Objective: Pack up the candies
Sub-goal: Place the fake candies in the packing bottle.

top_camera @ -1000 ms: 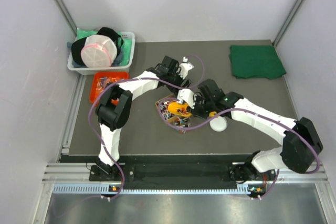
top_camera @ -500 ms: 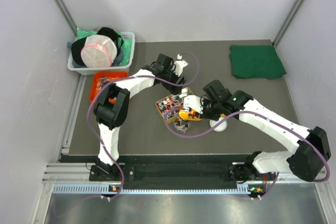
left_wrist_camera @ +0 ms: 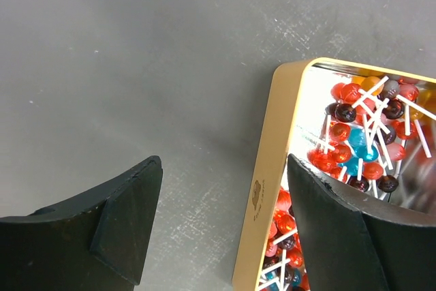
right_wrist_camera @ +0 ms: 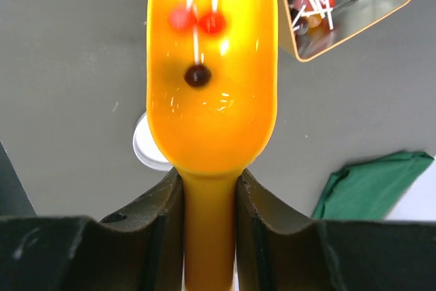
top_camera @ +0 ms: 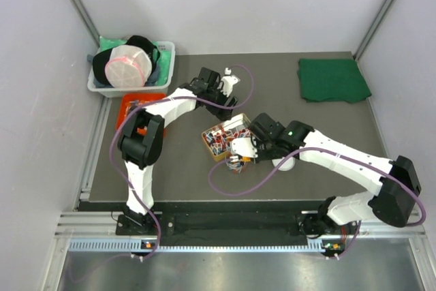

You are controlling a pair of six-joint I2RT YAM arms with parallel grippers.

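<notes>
The candies are small lollipops in red, blue and dark wrappers, heaped in a gold tin. In the left wrist view the tin's wall shows between the fingers of my left gripper, which is open and empty. From above, the left gripper hangs beyond the tin's far side. My right gripper is shut on the handle of an orange scoop holding three candies. From above, the right gripper sits at the tin's near right corner.
A white round lid lies right of the tin, under the scoop. A clear round container of candies stands near the tin. An orange tray and a white bin of items stand back left. A green cloth lies back right.
My right gripper drew the scoop off the tin toward its near right corner. My left gripper moved back and left, away from the tin.
</notes>
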